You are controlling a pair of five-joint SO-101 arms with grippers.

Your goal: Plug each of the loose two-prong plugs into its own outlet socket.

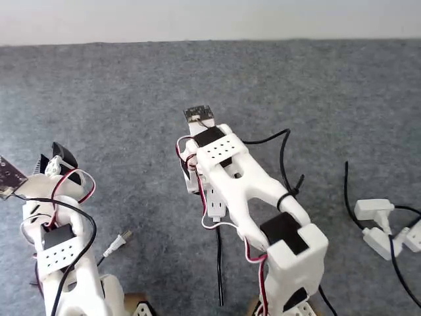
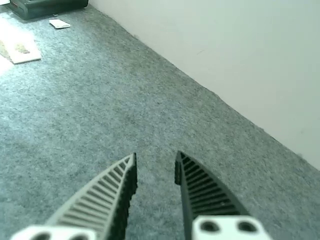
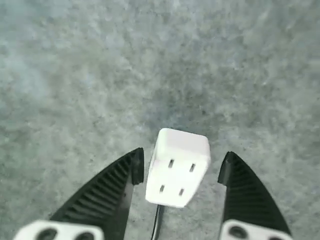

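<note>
1. right jaws spread, straddling a white outlet block (image 3: 177, 167) with two slot pairs, on the grey surface (image 3: 75, 60).
2. left jaws spread over the surface; loose two-prong plug (image 1: 117, 242) lies beside the left arm (image 1: 62, 243).

My right arm (image 1: 250, 191) hides part of the white plastic outlet block (image 1: 216, 201); the picture's edge crops one white plastic connector (image 1: 415, 236).

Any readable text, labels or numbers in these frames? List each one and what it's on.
No text is legible in any view.
White outlet block: plain slots, no print visible.
Small card on the carpet: too blurred to read.
Flat sheet on the carpet: markings too blurred to read.
Arm's circuit board: too small to read.
</note>
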